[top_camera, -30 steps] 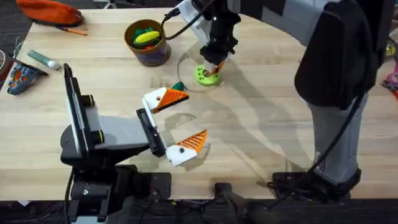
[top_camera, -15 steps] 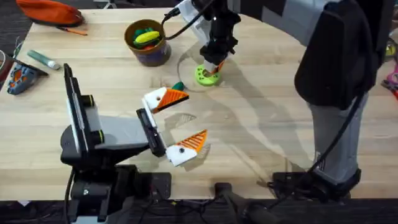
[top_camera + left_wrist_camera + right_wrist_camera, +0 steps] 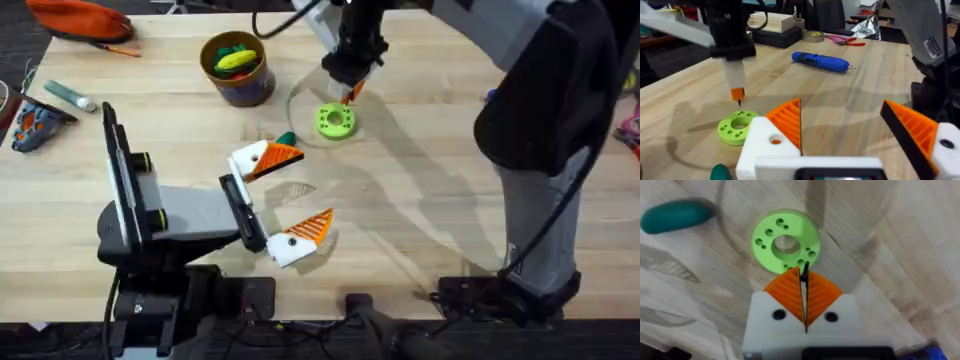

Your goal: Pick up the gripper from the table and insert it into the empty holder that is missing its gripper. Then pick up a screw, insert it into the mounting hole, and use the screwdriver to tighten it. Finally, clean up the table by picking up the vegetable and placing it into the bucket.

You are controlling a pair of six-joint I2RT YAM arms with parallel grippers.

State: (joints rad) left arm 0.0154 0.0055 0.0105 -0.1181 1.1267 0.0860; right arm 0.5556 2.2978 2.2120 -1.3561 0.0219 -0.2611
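My right gripper hangs just above the far side of a green ring with small holes. Its orange pads are shut on a thin black screw, whose tip points down at the ring. My left gripper rests open near the table's middle. Both of its white wedge holders carry orange ribbed pieces. A dark green vegetable lies right by its far finger. The purple-brown bucket stands at the back left with yellow and green toys inside. The blue screwdriver lies beyond the ring.
An orange pouch, a grey-green tube and a small dark item lie at the far left. Boxes, a tape roll and pliers sit past the screwdriver. The right arm's body towers at the right.
My right gripper has lifted off the green ring and moved slightly toward the far side, with the screw between its pads. The ring now shows whole. The left arm has not moved.
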